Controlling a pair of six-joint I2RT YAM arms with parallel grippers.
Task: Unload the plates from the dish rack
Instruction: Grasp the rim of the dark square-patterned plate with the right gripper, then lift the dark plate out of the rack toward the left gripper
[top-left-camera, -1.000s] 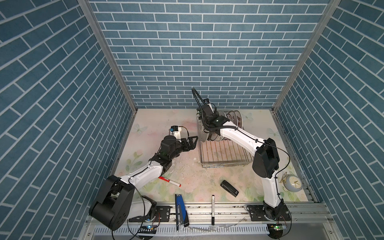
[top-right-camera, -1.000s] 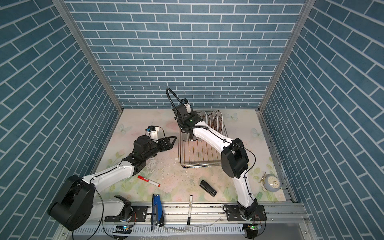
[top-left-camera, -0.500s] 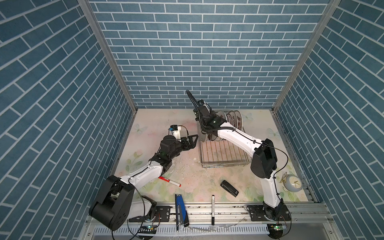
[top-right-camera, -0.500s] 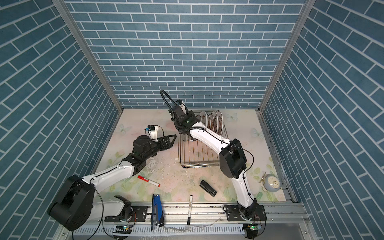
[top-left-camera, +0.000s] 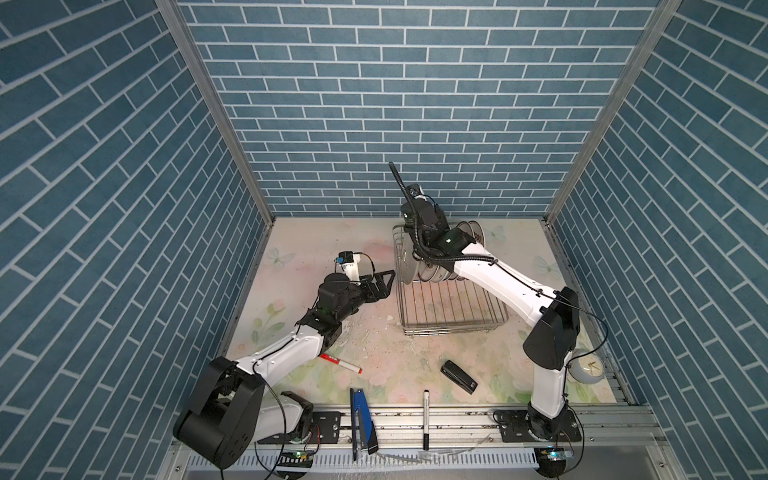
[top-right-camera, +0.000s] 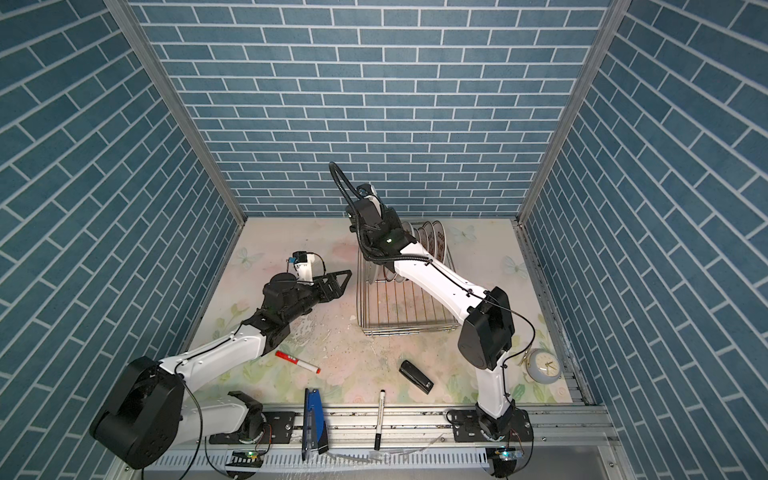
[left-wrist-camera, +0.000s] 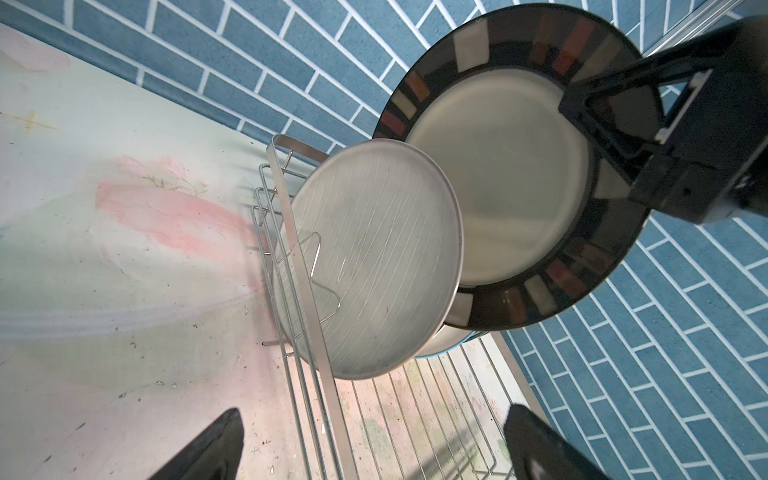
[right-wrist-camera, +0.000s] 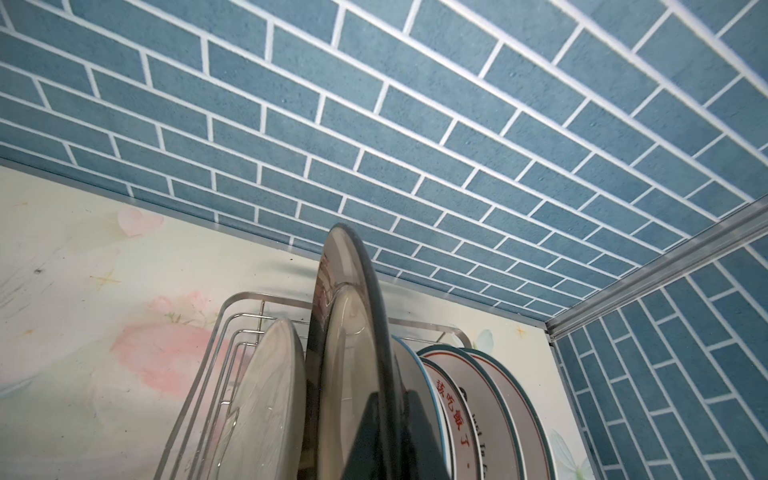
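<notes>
Left wrist view gives us the clearest look. The right gripper (left-wrist-camera: 582, 110) is clamped on the edge of a black-rimmed round plate (left-wrist-camera: 498, 187), whose glossy rim is set with coloured blocks around a whitish centre. That plate stands upright and higher than its neighbours in the silver wire dish rack (left-wrist-camera: 328, 374). Its lower edge is hidden behind a pale grey round plate (left-wrist-camera: 374, 257) marked with fine lines, so we cannot tell whether it is clear of the prongs. The pale plate leans in the rack just beside the held one.

From the right wrist view we see the held plate edge-on (right-wrist-camera: 353, 332). The pale plate (right-wrist-camera: 270, 395) is on one side of it, and white plates with teal rims (right-wrist-camera: 453, 399), printed with red Chinese characters, are on the other.

In both top views the rack (top-left-camera: 453, 330) sits on the floral tabletop (top-left-camera: 332, 232), right of centre. The plates (top-right-camera: 434, 243) crowd its far end and its near half is bare wire. Our left gripper (top-left-camera: 384, 284) hovers over the tabletop just left of the rack and points toward it. Its jaws are spread wide, holding nothing and not touching the rack.

A red marker (top-left-camera: 340, 365) and a black stapler (top-left-camera: 458, 376) lie near the front edge, well apart from the rack.
</notes>
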